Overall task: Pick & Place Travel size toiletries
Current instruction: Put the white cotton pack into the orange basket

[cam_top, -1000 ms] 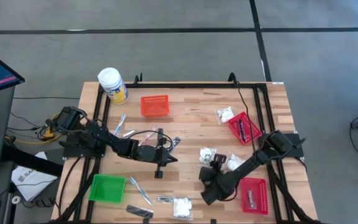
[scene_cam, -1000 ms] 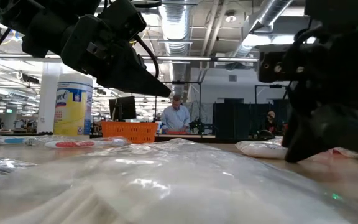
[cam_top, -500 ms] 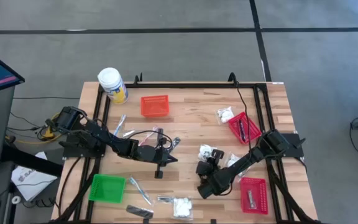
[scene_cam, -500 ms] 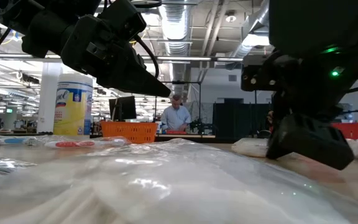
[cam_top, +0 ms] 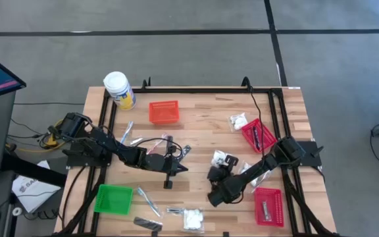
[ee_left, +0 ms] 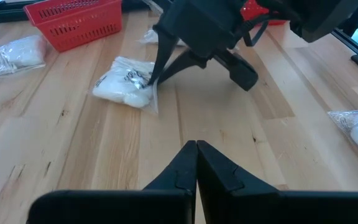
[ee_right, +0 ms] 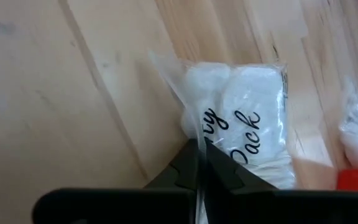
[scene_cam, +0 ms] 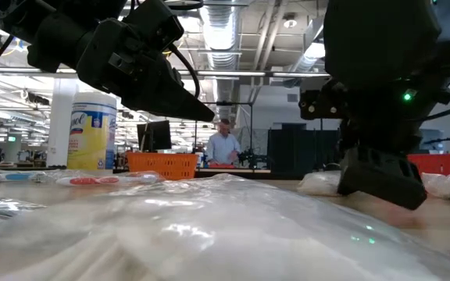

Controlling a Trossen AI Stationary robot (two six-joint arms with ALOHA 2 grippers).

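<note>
A white lumpy clear-wrapped packet point(cam_top: 222, 158) point(ee_right: 241, 124) lies on the wooden table right of centre. My right gripper point(cam_top: 217, 166) point(ee_right: 197, 148) is down at its near-left edge, shut on the wrapper. My left gripper point(cam_top: 183, 169) point(ee_left: 196, 144) hovers shut and empty left of centre, pointing at that packet point(ee_left: 126, 84). More toiletries lie flat on the table: a white packet point(cam_top: 192, 218), another point(cam_top: 239, 121), thin sticks point(cam_top: 147, 201) and a dark sachet point(cam_top: 147, 225). My right gripper pinches the packet's clear wrapper edge point(ee_right: 188, 134) between its two fingertips, beside the white filling. The fingers slant down at it from the table's near side point(ee_left: 157, 68). The packet rests flat on the table.
Two red baskets point(cam_top: 254, 135) point(cam_top: 267, 205) stand at the right, an orange basket point(cam_top: 164, 111) at the far middle and a green basket point(cam_top: 113, 199) at the near left. A white-lidded jar point(cam_top: 119, 89) stands at the far left corner. Another white packet point(cam_top: 249, 172) lies under my right arm.
My right gripper has moved toward the table's left edge and a little toward the far edge, up to the white packet, rolling slightly, and has shut on the wrapper's edge. The packet has shifted a little toward the far edge.
</note>
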